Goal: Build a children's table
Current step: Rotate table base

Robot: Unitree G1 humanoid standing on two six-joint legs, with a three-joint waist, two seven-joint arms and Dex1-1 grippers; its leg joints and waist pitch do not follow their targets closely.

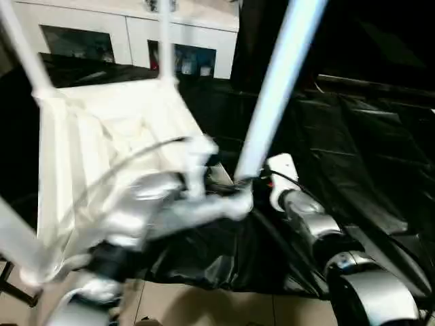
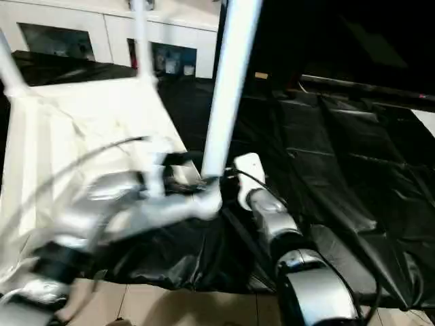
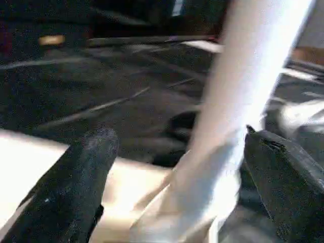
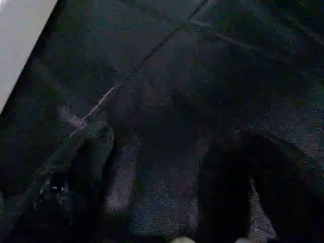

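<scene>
Silver left arm (image 1: 146, 210) across table leg (image 1: 279, 88)

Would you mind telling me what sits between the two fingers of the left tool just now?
A white table leg stands in the open gap between the left tool's fingers, seen in the left wrist view.

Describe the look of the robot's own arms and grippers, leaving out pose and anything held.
Both forearms are glossy silver: the left arm carries a thin dark cable looping over it, the right arm has black joint bands and a white block near its wrist. Each gripper has two thick matte-black fingers with rounded tips, seen on the left gripper and the right gripper.
</scene>
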